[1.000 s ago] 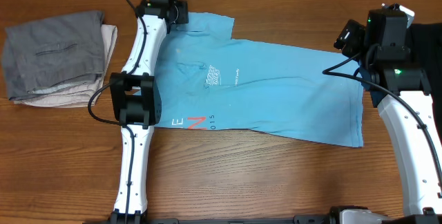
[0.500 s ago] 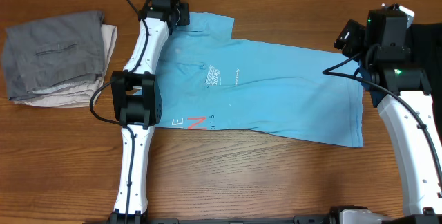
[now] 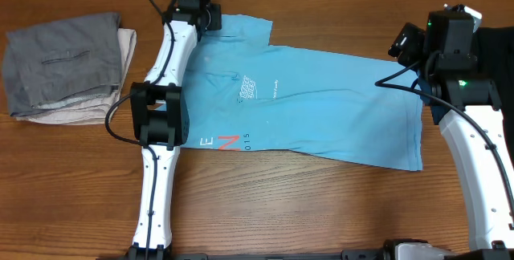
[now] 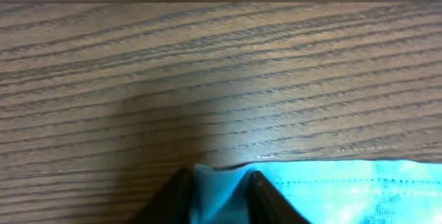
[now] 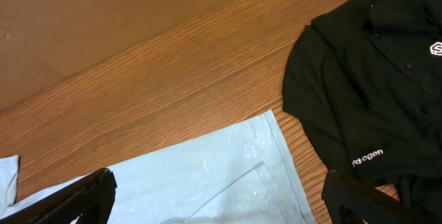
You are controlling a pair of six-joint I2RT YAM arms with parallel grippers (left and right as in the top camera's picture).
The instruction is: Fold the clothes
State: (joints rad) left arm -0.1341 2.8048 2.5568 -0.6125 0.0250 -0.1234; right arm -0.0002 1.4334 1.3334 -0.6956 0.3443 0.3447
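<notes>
Shirt point(image 3: 321, 107) lay flat, print up, mid-table point(image 3: 321, 212), with its long axis running left-right, the right end dipping slightly nearer and the far-left corner close to the table's far edge. Left gripper point(image 4: 217, 193) sat at that corner, fingers nearly together with blue cloth pinched between them. Right gripper point(image 5: 221, 196) hung wide open over the far-right corner, holding nothing. Wood-grain top had bare wood along the near side, a grey pile point(image 3: 64, 63) well apart at left and a black garment point(image 5: 373, 79) just beside the right end.
</notes>
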